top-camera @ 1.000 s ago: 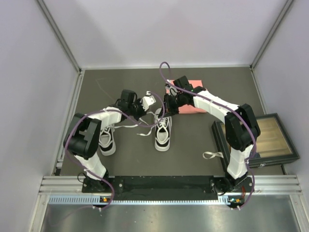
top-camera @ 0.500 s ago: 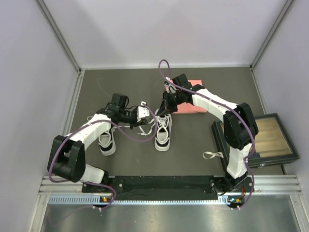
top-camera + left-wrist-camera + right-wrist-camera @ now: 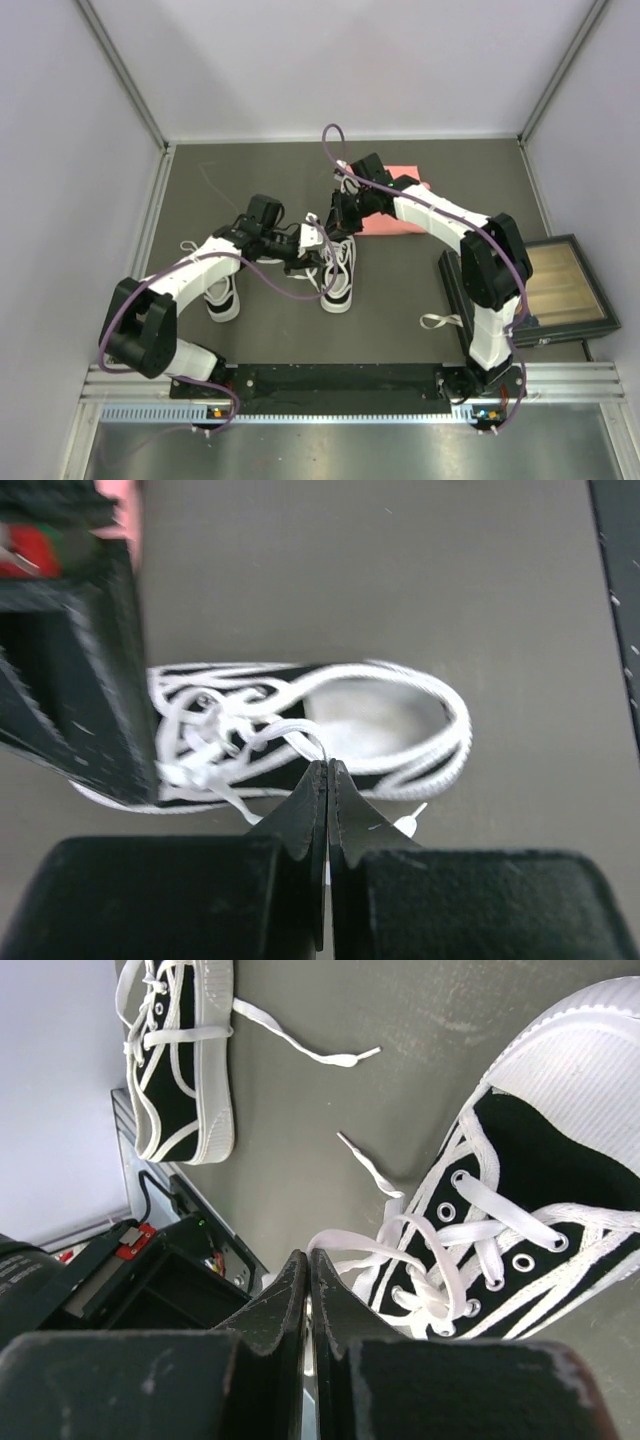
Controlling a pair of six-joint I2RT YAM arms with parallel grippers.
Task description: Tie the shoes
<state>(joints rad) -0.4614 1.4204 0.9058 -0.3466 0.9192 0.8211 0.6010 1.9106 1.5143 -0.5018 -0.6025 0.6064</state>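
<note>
The right shoe [image 3: 338, 282], a black-sided sneaker with white laces, lies mid-table, toe toward the back. My left gripper [image 3: 319, 246] hovers at its left side, shut on a lace [image 3: 300, 742] that runs into its tips [image 3: 327, 766] above the shoe [image 3: 400, 705]. My right gripper [image 3: 339, 218] is over the toe end, shut on a lace loop [image 3: 375, 1245] rising from the shoe [image 3: 545, 1175]. Between its tips [image 3: 307, 1256] a sliver of white shows. The left shoe [image 3: 222, 292] [image 3: 185, 1055] lies apart at the left with its laces [image 3: 300, 1048] loose on the table.
A pink pad [image 3: 398, 218] lies behind the right shoe, partly under the right arm. A framed tray [image 3: 565, 290] sits at the right edge, with a white strip [image 3: 438, 321] beside it. Walls close in the left, back and right.
My left gripper has swung right and toward the front from just left of the right shoe's toe end to that shoe's laces. The right gripper has edged slightly left and back, still pinching its lace.
</note>
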